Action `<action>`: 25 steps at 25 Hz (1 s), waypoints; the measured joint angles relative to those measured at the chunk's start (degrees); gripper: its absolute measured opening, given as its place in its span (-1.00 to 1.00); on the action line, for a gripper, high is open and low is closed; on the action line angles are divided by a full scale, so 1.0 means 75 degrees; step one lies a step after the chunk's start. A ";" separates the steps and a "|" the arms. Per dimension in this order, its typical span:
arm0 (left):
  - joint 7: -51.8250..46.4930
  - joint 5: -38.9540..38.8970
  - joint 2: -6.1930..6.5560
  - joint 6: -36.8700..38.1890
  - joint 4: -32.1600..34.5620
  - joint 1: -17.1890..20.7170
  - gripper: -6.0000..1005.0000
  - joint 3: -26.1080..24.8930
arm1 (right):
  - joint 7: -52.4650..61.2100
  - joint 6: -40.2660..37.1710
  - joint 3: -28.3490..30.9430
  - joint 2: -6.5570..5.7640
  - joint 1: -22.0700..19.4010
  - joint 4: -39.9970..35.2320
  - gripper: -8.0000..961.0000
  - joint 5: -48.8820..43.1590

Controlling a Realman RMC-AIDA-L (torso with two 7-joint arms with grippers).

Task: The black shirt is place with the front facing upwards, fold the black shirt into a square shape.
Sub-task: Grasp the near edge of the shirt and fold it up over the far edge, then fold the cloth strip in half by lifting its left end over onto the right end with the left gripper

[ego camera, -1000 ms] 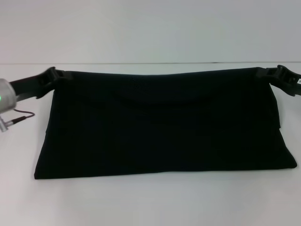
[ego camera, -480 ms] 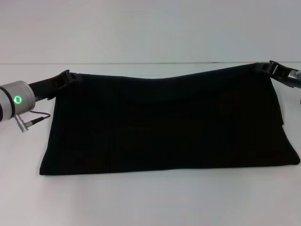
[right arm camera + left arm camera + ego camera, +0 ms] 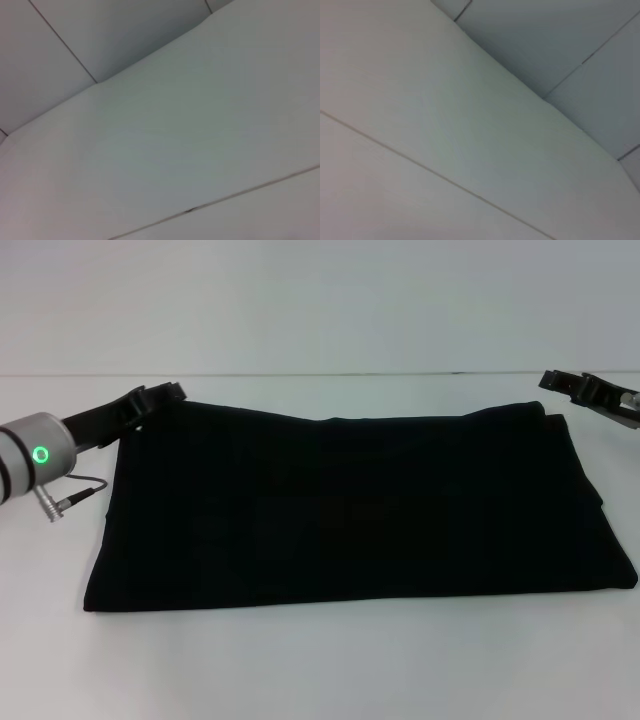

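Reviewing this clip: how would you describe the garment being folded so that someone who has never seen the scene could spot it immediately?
On the white table filling the head view lies the black shirt, a wide, flat, folded rectangle of plain black cloth. The left gripper and right gripper sit at its far corners. It is the only soft, matte thing there; the grippers are hard and slim.

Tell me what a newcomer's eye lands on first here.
The black shirt, folded into a wide band, lies flat across the middle of the white table. The left pincer sits at the shirt's far left corner. The right pincer hangs just off the far right corner, apart from the cloth.
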 joint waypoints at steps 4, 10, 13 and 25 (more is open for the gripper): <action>-0.0007 0.0023 0.0054 -0.0508 -0.0154 0.0070 -0.03 0.0009 | -0.0003 -0.0016 0.0004 0.0000 -0.0072 -0.0033 0.21 -0.0001; 0.0035 -0.0024 0.0067 -0.1117 -0.0232 0.0187 0.30 -0.0014 | -0.0016 -0.0141 0.0051 0.0003 -0.0248 -0.0072 0.46 0.0007; 0.0006 -0.0029 0.0141 -0.0787 -0.0209 0.0253 0.30 -0.0009 | -0.0292 -0.0602 0.0052 -0.0026 -0.0367 -0.0094 0.51 0.0073; -0.1419 -0.0318 0.1224 0.4242 -0.0030 0.1268 0.62 0.0187 | -0.5678 -0.5847 -0.0138 -0.0055 -0.1862 -0.0682 0.58 0.0983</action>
